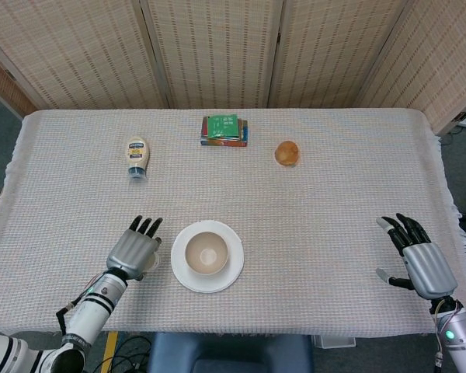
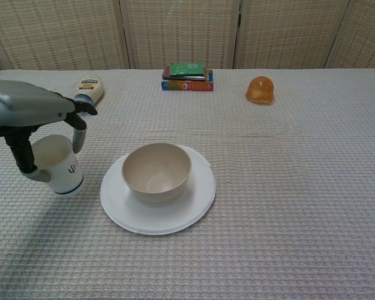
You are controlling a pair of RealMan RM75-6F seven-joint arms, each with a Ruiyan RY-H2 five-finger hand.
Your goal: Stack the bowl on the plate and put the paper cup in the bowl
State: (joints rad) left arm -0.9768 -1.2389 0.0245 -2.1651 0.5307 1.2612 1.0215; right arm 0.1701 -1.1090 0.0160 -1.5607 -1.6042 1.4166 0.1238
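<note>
A beige bowl [image 1: 206,252] [image 2: 156,171] stands upright on the white plate [image 1: 234,272] [image 2: 197,201] near the table's front edge. Just left of the plate, my left hand [image 1: 133,251] [image 2: 31,112] grips the white paper cup [image 2: 57,165] from above, thumb on one side and fingers on the other. The cup is tilted a little and looks slightly off the cloth. From the head view only a sliver of the cup [image 1: 152,263] shows under the hand. My right hand [image 1: 419,260] rests far to the right with fingers spread, holding nothing.
At the back of the table lie a mayonnaise bottle [image 1: 137,156] [image 2: 87,91], a stack of books [image 1: 224,129] [image 2: 188,77] and an orange lump [image 1: 286,153] [image 2: 260,89]. A woven screen stands behind the table.
</note>
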